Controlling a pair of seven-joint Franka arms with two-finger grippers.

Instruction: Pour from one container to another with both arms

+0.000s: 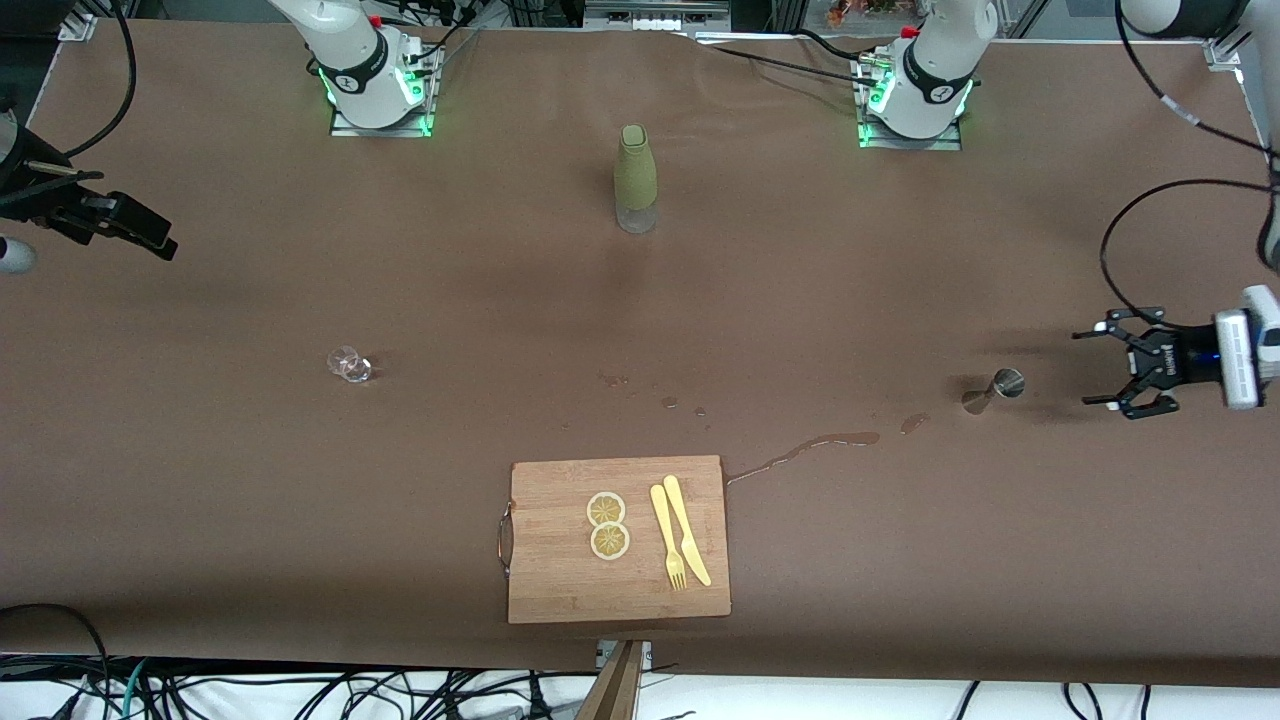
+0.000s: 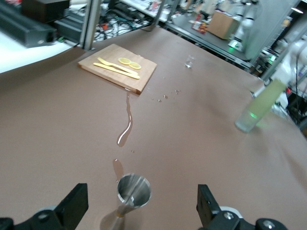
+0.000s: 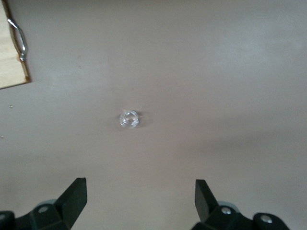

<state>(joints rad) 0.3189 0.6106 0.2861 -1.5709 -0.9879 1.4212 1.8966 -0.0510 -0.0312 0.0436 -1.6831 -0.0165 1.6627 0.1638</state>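
A steel jigger point(image 1: 1000, 386) stands on the brown table toward the left arm's end. My left gripper point(image 1: 1092, 368) hovers well above the table near it, open, and the jigger point(image 2: 134, 190) sits just ahead of the gap between its fingers, untouched. A small clear glass point(image 1: 349, 364) stands toward the right arm's end. My right gripper point(image 1: 130, 215) hangs high over that end of the table, open and empty. It looks down on the glass point(image 3: 129, 119), well clear of its fingertips point(image 3: 74, 194). A green-sleeved bottle point(image 1: 636, 180) stands upright between the two arm bases.
A wooden cutting board point(image 1: 560, 580) near the front edge carries two lemon slices point(image 1: 607, 525) and a yellow fork and knife point(image 1: 678, 535). A wet streak point(image 1: 800, 450) and drops run from the board toward the jigger.
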